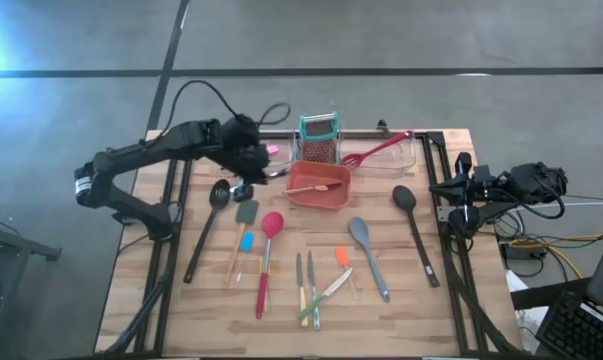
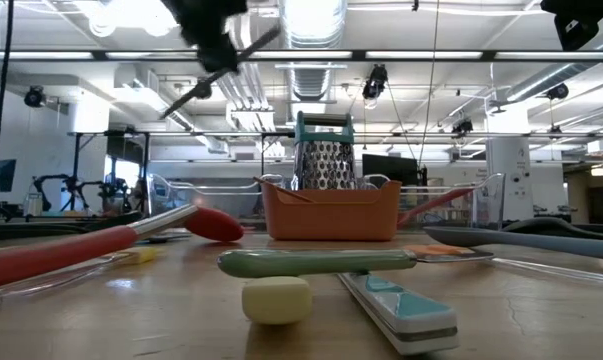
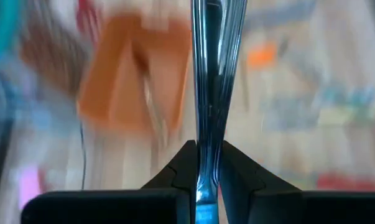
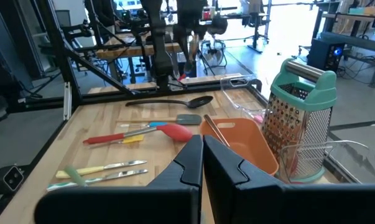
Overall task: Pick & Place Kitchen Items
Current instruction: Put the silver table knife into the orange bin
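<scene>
My left gripper (image 1: 253,172) hangs above the table just left of the red-orange bin (image 1: 318,184), shut on a slim dark utensil (image 3: 209,74), which slants in the air in the low view (image 2: 186,97). More utensils lie flat on the wood: a black spoon (image 1: 206,225), a grey spatula (image 1: 245,213), a blue scraper (image 1: 246,243), a red spoon (image 1: 268,255), knives (image 1: 306,285), an orange scraper (image 1: 341,260), a grey spoon (image 1: 369,255) and another black spoon (image 1: 416,228). My right gripper (image 4: 203,140) waits shut at the table's right edge (image 1: 456,190). My left gripper pinches the slim dark utensil between its two fingers (image 3: 186,163), with the long shaft (image 3: 206,134) lying across the fingers and sticking out on both sides. The utensil is lifted clear of the table and tilted, as the low view shows.
A light-coloured utensil lies in the bin. The teal-framed box grater (image 1: 318,140) stands behind the bin, and beside it a clear container (image 1: 396,158) holds a red slotted spatula (image 1: 376,152). Something small and pink (image 1: 273,150) lies left of the grater. Black frame rails run along both table sides.
</scene>
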